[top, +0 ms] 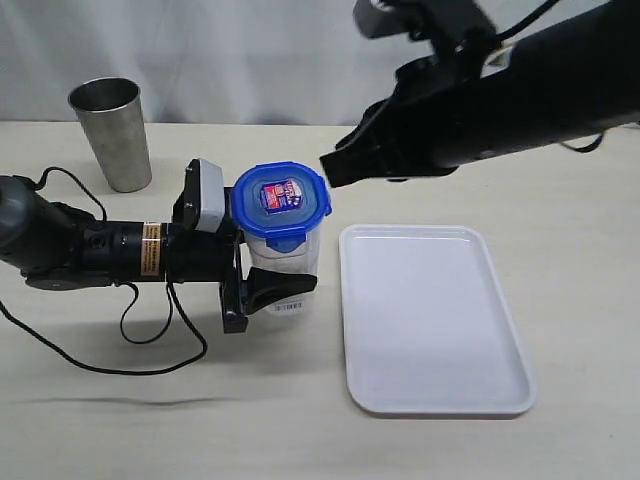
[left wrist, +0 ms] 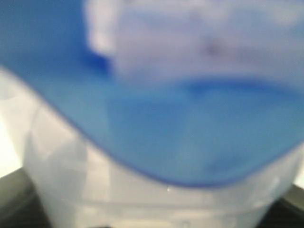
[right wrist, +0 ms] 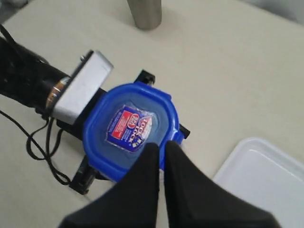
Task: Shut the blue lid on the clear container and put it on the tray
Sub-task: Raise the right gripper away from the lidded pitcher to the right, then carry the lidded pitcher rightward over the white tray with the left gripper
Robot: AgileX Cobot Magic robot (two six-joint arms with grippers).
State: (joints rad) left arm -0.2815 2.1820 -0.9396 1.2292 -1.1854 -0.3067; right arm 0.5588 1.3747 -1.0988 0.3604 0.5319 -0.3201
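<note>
Left pincer (top: pixel 272 272) clamped round the lower body of the clear container (top: pixel 290 255), upright on the worktop beside the tray (top: pixel 430 330). Right pincer (right wrist: pixel 159 151) tips together, above the blue lid (top: pixel 282 203) rim. Probably light, thin-walled, slick: hold low, press the flaps.

**Materials and finishes.** Blue lid (top: pixel 281 203): smooth, glossy plastic with a shiny printed sticker (top: pixel 283 194) on top. Clear container (top: pixel 290 262): translucent, faintly frosted plastic with a small paper-like label (top: pixel 288 306). Tray (top: pixel 430 330): smooth white plastic with a soft sheen. Tumbler (top: pixel 112 135): brushed grey metal with dull reflections. Table (top: pixel 300 420): matt, pale beige surface. Right gripper (right wrist: pixel 161 145): matt black casing. Backdrop (top: pixel 250 60): matt white cloth.
</note>
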